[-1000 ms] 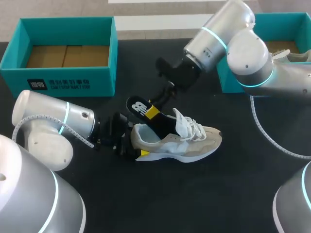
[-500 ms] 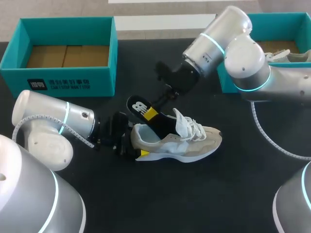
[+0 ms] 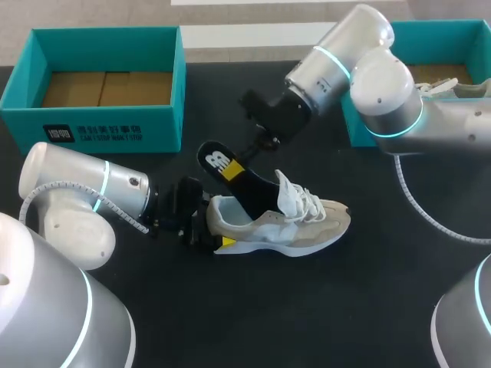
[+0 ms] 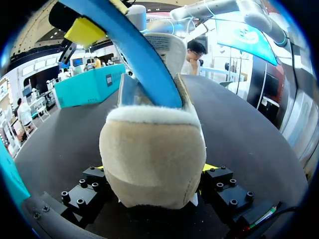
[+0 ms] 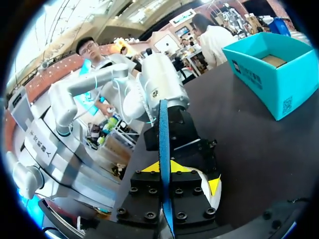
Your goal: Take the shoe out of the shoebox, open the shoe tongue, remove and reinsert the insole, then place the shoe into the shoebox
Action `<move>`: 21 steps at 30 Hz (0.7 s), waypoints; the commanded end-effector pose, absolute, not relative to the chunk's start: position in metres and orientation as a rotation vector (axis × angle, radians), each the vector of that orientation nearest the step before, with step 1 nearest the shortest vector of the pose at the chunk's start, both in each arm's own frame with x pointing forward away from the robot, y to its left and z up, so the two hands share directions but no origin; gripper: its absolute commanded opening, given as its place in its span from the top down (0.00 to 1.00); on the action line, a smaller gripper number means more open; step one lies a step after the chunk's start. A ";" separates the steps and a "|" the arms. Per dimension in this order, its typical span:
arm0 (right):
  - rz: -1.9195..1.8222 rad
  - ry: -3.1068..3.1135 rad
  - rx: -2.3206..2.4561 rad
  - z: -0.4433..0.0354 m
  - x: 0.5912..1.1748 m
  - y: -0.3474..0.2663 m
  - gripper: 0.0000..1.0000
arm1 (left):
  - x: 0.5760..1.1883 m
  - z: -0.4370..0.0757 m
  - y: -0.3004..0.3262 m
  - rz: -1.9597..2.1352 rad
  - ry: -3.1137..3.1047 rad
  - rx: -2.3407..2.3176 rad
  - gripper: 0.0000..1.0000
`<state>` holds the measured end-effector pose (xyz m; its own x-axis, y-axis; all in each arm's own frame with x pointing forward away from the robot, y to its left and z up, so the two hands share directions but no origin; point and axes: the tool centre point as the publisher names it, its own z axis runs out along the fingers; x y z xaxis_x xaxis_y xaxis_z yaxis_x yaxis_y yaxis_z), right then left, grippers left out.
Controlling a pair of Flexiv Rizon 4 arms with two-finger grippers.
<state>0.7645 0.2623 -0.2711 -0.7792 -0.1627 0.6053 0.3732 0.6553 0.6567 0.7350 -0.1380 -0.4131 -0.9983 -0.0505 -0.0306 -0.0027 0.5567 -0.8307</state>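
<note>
Between the fingers of the left gripper (image 4: 154, 172) sits the heel of the shoe (image 3: 295, 222), clamped from both sides, likely anchoring it on the table (image 3: 345, 307). Ahead of them the right gripper (image 5: 167, 172) pinches the insole (image 3: 216, 162), rear end raised, front end inside the shoe.

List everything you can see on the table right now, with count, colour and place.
shoe: 1, beige and white, on its sole mid-table.
insole: 1, black top, blue underside, front end inside the shoe, heel end raised.
left shoebox: 1, teal, table's far left.
right shoebox: 1, teal, far right, something pale inside, partly hidden.
table: 1, black.
left gripper: yellow tips, shut on the shoe's heel.
right gripper: yellow tips, shut on the insole.
</note>
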 end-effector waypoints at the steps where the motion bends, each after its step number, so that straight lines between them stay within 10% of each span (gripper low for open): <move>1: -1.141 -2.262 -0.176 -0.248 0.766 0.266 1.00 | 0.737 -0.418 -0.138 -1.449 2.728 -0.047 1.00; 21: -1.322 -2.313 -0.270 -0.225 0.780 0.277 1.00 | 0.737 -0.418 -0.138 -1.449 2.728 -0.047 1.00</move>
<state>0.7800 0.2757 -0.2284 -0.8794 -0.0828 0.4689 0.3463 0.5648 0.7491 0.7350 -0.1380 -0.4131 -0.9983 -0.0503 -0.0306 -0.0026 0.5567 -0.8307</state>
